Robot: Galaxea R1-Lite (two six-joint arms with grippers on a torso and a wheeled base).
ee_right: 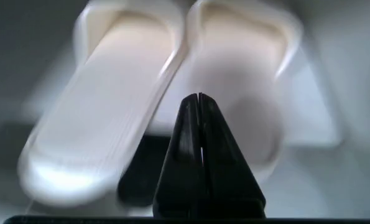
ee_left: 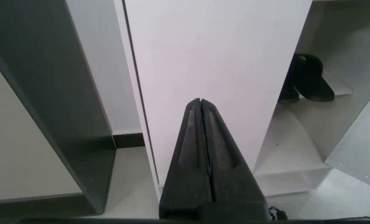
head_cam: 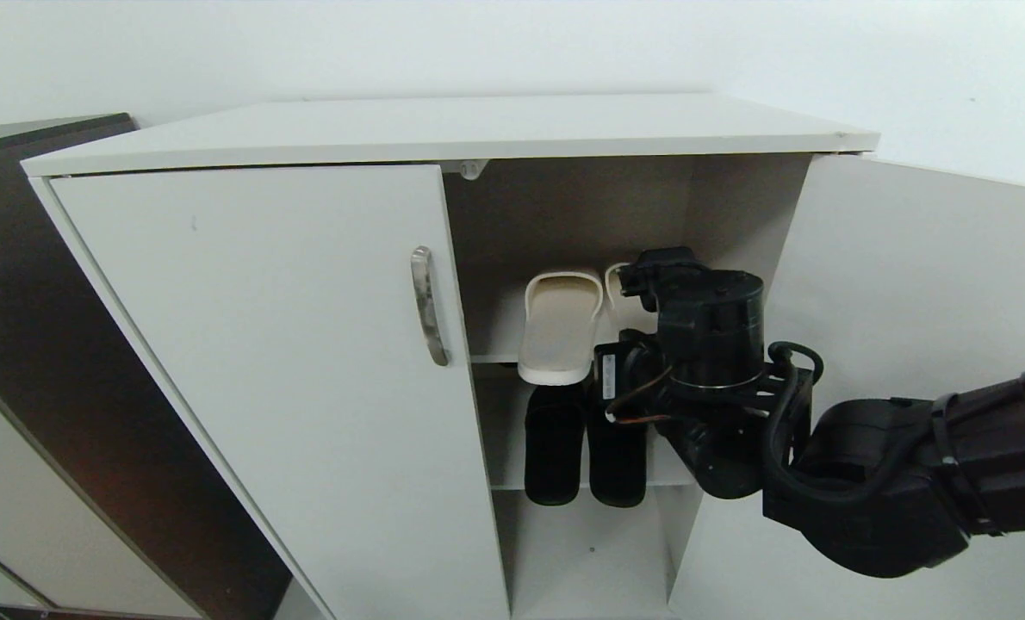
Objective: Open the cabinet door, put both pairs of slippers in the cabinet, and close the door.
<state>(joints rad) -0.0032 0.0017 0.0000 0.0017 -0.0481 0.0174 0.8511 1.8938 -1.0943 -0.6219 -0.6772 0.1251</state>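
Note:
The white cabinet (head_cam: 444,129) has its right door (head_cam: 917,275) swung open and its left door (head_cam: 271,344) closed. A pair of white slippers (head_cam: 558,323) lies on the upper shelf, heels sticking out over the edge. A pair of black slippers (head_cam: 555,448) rests on the shelf below. My right gripper (head_cam: 642,274) is at the upper shelf by the right white slipper, which it partly hides. In the right wrist view the gripper (ee_right: 199,99) is shut and holds nothing, close in front of the white slippers (ee_right: 104,106). My left gripper (ee_left: 200,102) is shut and empty, facing the closed door (ee_left: 216,56); the black slippers (ee_left: 309,78) show beyond it.
The closed door has a metal handle (head_cam: 426,306) near its inner edge. A dark cabinet (head_cam: 30,301) stands to the left of the white one. The bottom compartment (head_cam: 590,551) holds nothing. The open door stands right beside my right arm.

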